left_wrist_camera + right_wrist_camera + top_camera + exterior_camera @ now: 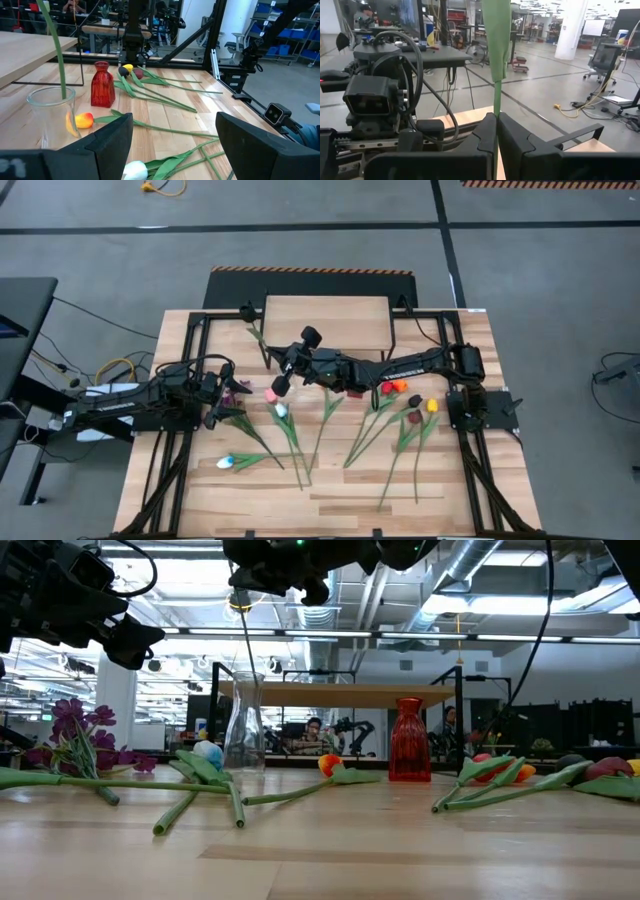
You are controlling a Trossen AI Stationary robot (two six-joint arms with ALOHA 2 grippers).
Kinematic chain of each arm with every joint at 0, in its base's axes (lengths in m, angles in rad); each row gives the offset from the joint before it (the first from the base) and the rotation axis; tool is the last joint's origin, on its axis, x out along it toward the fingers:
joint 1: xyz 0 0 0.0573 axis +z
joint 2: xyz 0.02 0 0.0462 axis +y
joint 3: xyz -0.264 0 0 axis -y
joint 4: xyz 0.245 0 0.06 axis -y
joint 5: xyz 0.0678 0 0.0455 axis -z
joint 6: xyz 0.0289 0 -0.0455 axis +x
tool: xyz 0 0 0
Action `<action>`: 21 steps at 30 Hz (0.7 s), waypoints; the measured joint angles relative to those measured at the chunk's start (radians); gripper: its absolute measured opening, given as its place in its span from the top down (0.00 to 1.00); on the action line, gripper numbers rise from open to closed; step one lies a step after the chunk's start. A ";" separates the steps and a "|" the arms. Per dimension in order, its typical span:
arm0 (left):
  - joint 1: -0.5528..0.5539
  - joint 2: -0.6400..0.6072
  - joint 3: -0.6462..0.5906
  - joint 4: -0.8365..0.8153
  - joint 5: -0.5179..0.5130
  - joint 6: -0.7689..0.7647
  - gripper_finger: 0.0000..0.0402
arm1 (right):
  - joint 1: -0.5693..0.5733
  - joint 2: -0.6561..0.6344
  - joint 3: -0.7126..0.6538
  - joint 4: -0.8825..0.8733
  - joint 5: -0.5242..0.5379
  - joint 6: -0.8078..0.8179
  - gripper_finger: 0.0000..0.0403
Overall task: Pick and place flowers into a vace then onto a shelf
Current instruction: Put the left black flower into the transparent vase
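Overhead, the right gripper (283, 383) reaches across the table's middle toward the left gripper (222, 402), which hovers spread above the purple sprigs (240, 388). The other flowers (400, 415) lie strewn on the tabletop, and the shelf (325, 323) sits at the far edge with nothing on it; the clear vase is hard to pick out from here, probably under the right arm.

At table height, the clear vase (244, 724) and the red vase (408, 740) stand in front of the shelf (350, 694), and a thin green stem (246, 670) drops from the right arm down into the clear vase.

From the left wrist, that stem (56, 47) stands inside the clear vase (50, 112), the red vase (102, 84) just beside it, and an orange tulip (84, 120) lies at its foot. The left fingers (112, 140) stand wide apart, holding nothing.

From the right wrist, the right gripper (496, 131) is pressed together on the stem (496, 80).

To finish the step well, I would lower the stem straight until its end rests on the vase bottom, then release without nudging the glass.
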 joint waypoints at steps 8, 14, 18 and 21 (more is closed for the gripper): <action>0.000 0.000 0.000 0.000 0.000 0.000 0.31 | 0.000 0.000 0.000 -0.003 -0.001 0.001 0.99; 0.000 0.000 0.000 0.000 0.000 0.000 0.31 | 0.000 0.000 0.000 -0.003 -0.001 0.001 0.99; 0.000 0.000 0.000 0.000 0.000 0.000 0.31 | 0.000 0.000 0.000 -0.003 -0.001 0.000 0.98; 0.000 0.000 0.000 0.000 0.000 0.000 0.31 | 0.000 0.000 0.000 -0.008 -0.001 0.022 0.96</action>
